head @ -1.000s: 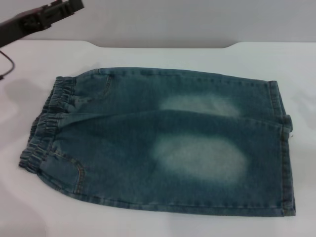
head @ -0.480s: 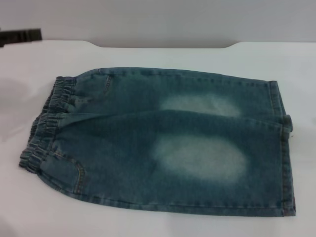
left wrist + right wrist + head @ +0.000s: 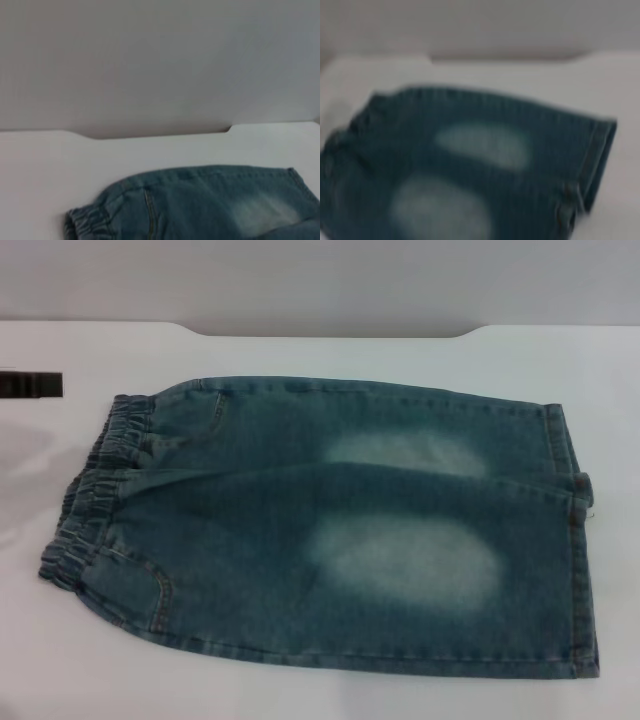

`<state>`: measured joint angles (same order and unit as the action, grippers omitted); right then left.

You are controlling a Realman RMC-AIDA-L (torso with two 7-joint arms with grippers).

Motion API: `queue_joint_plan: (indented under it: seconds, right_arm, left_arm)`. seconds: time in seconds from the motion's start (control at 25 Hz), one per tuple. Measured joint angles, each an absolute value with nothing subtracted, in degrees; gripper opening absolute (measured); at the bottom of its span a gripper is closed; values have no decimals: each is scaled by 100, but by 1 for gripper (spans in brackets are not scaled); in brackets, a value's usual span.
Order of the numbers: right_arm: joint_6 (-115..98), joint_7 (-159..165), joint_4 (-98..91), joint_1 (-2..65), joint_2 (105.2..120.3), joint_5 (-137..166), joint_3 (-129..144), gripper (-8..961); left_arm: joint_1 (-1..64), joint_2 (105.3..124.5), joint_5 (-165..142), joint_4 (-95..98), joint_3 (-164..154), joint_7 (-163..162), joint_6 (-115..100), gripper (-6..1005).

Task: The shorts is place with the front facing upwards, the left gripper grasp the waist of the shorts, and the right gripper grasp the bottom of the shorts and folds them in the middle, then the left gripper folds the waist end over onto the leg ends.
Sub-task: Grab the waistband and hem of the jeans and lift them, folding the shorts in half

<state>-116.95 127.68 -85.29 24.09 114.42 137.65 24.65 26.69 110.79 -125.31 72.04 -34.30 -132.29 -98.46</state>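
White tabletop [image 3: 320,350] fills the head view, backed by a plain grey wall, and the shorts [image 3: 330,525] lie flat across it with nothing holding them. They are spread sideways: the waist [image 3: 95,490], gathered and puckered, is at the robot's left, and the bottom [image 3: 578,540], with its straight stitched hems, is at the robot's right. Two pale washed patches show on the legs, one behind the other. No container appears in any view; the denim rests directly on the table. At the far left edge of the head view a small dark bar, part of the left gripper [image 3: 30,385], sits apart from the waistband; whether its fingers are spread or closed cannot be told. The right gripper is not seen in any view. The left wrist view shows the waist end of the shorts [image 3: 200,205] from low above the table. Compared with a second ago, the left arm has dropped from the upper left corner to the left edge, while the shorts have not shifted.
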Motion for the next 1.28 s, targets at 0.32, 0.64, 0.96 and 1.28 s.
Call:
queue_joint_plan:
  seconds: [0.32, 0.64, 0.96, 1.28]
  right_arm:
    - [-12033, 13281, -9116, 2379, 11577, 13927, 3431, 239]
    - [-11886, 13300, -9123, 2386, 11862, 14853, 4241, 239]
    - [-11571, 13283, -8793, 2270, 11883, 14926, 4559, 239]
    - [-11523, 13279, -8732, 2229, 11892, 14909, 4567, 239]
  left_arm:
    - [2704, 11079, -12878, 7228, -3721, -13245, -10258, 830]
    - [2774, 11117, -13181, 7192, -3859, -13254, -10438, 830]
    - [2766, 11130, -13508, 7216, -3884, -13291, -10476, 829]
    - [2880, 11203, -14286, 7207, -4091, -13269, -10542, 829]
